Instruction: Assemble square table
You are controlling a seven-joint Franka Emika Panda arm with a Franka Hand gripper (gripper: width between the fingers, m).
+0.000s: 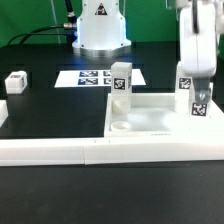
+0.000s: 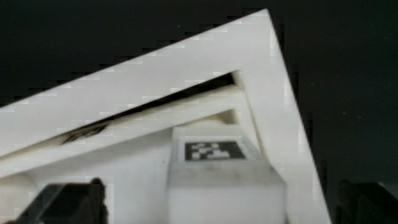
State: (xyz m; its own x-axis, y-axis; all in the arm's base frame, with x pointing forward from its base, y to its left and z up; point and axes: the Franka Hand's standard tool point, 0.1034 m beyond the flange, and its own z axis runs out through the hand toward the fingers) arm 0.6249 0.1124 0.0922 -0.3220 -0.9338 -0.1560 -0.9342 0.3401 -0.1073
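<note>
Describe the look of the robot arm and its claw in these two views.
The arm is white with smooth, rounded plastic shells and descends from the top of the exterior view. The white base behind carries a dark triangular marking, and black cables trail off it to the left, in front of the green backdrop. The claw appears in the wrist view only as two dark, blurred fingers at the picture's edge.

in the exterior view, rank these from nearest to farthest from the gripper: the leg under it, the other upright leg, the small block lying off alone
1. Tall white tagged leg block, directly under the gripper, at the exterior view's right.
2. Second upright white tagged leg block, at the square slab's back edge, mid-frame.
3. Small white tagged block, far at the exterior view's left.
</note>
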